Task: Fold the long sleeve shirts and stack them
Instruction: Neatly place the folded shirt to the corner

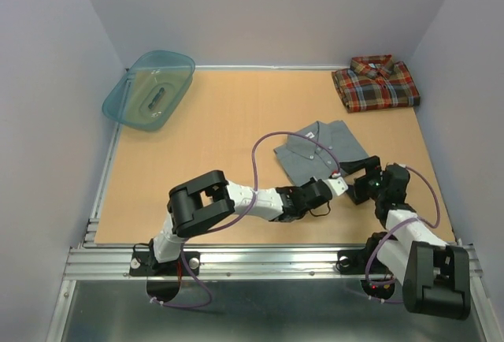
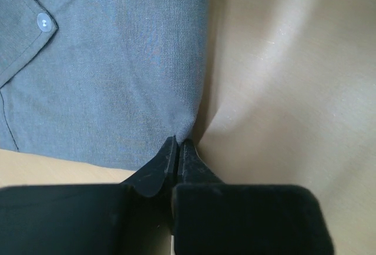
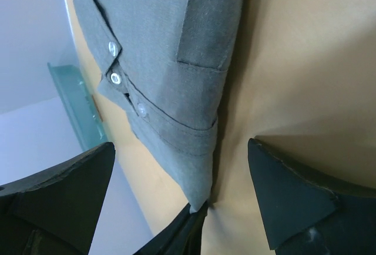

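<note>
On the wooden bench (image 1: 205, 145) the grey shirt (image 1: 319, 149) lies folded mid-right, your left gripper (image 2: 177, 149) with jaws clenched on its near corner, your right gripper (image 3: 181, 146) with jaws released; take it by the hems, since it looks soft and likely to sag.

The left end effector (image 2: 178, 146) is matte black. The grey shirt (image 2: 111, 73) at its tips is plain, unpatterned grey with pale white buttons (image 2: 44, 22). The right end effector (image 3: 181, 144) is black too. Well beyond it on the light tan tabletop (image 1: 220, 137), the plaid shirt (image 1: 375, 83) shows red, orange and dark blue checks. Far left of both, the basin (image 1: 150, 90) is translucent teal.
</note>
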Available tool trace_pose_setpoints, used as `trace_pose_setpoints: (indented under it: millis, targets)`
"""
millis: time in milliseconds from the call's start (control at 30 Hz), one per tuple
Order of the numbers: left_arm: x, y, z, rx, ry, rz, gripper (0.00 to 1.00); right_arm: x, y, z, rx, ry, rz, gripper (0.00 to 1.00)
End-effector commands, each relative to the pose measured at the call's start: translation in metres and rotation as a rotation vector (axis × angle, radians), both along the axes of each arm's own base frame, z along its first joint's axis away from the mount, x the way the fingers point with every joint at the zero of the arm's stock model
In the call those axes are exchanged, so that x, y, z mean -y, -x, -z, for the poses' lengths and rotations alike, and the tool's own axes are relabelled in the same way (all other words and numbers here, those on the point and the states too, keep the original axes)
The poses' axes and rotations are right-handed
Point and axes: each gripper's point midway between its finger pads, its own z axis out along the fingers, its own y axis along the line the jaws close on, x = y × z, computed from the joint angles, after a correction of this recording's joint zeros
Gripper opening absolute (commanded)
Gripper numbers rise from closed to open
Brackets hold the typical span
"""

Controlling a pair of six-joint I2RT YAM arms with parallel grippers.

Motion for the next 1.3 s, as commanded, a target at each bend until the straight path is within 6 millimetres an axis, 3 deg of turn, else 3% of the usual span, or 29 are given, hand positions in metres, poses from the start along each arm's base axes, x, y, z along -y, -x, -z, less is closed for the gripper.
trace_pose_setpoints:
  millis: [0,200,367,633,800,900,967,1000,1100,1133,1200,1267]
  targets:
    - [0.006,-0.002,-0.038,-0.034,0.115,-0.022,0.00,-0.004,0.000,0.012,0.021,-0.046,-0.004,1.00]
    - [0.007,-0.005,-0.069,-0.076,0.213,-0.031,0.00,-0.007,-0.007,0.022,0.014,-0.033,-0.024,1.00]
    - [0.009,-0.003,-0.082,-0.088,0.245,-0.020,0.00,-0.008,-0.017,0.028,0.008,-0.021,-0.019,1.00]
    - [0.011,0.003,-0.080,-0.128,0.259,-0.013,0.00,-0.020,-0.041,0.039,-0.013,-0.045,-0.033,0.99]
    - [0.013,0.005,-0.078,-0.137,0.262,-0.011,0.00,-0.024,-0.054,0.047,-0.031,-0.054,-0.035,0.93]
    - [0.012,0.004,-0.077,-0.139,0.261,-0.020,0.03,-0.028,-0.059,0.050,-0.035,-0.060,-0.034,0.83]
    - [0.012,0.003,-0.078,-0.139,0.265,-0.027,0.09,-0.028,-0.061,0.051,-0.035,-0.056,-0.032,0.70]
    - [0.011,0.002,-0.077,-0.140,0.261,-0.034,0.18,-0.027,-0.061,0.052,-0.031,-0.042,-0.030,0.58]
    - [0.004,-0.004,-0.080,-0.142,0.275,-0.075,0.27,-0.025,-0.064,0.051,-0.014,-0.016,-0.038,0.40]
    - [-0.002,-0.009,-0.077,-0.149,0.276,-0.094,0.33,-0.024,-0.065,0.050,-0.006,-0.003,-0.041,0.23]
    - [-0.010,-0.016,-0.084,-0.169,0.313,-0.128,0.42,-0.024,-0.069,0.049,0.005,0.008,-0.051,0.03]
    - [-0.024,-0.032,-0.084,-0.190,0.337,-0.177,0.51,-0.024,-0.074,0.047,0.018,0.020,-0.061,0.01]
